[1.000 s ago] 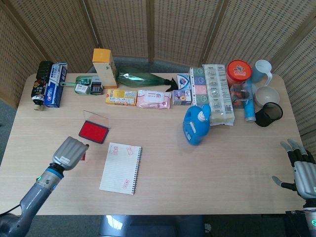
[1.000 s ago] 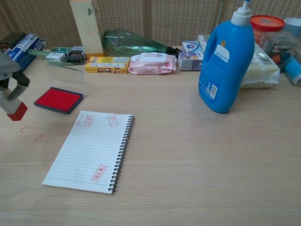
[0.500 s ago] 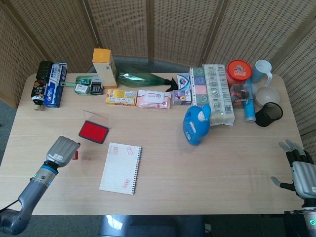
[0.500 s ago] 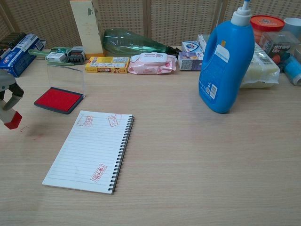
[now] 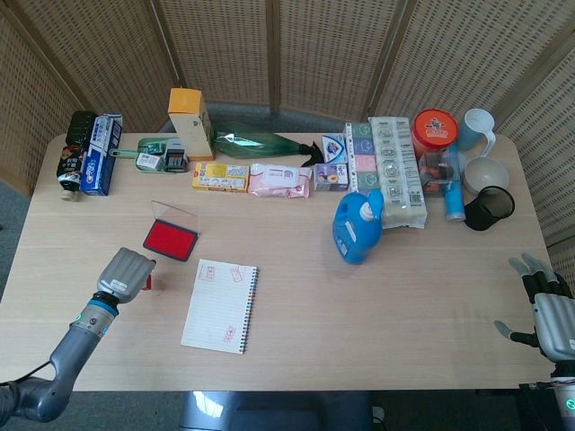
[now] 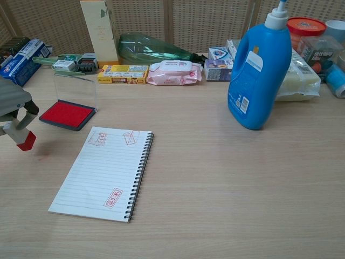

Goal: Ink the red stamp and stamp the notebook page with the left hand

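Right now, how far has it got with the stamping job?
The notebook page already carries three red marks. The left robot hand holds the red stamp above the table, beside the open ink pad. Inking and another press on the page look still to come.

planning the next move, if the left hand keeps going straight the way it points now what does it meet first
Probably the ink pad: the left hand, holding the red stamp, points up-table toward it. Depth is unclear.

Ink pad (image 5: 170, 239) lies behind notebook (image 5: 220, 305) (slightly left).
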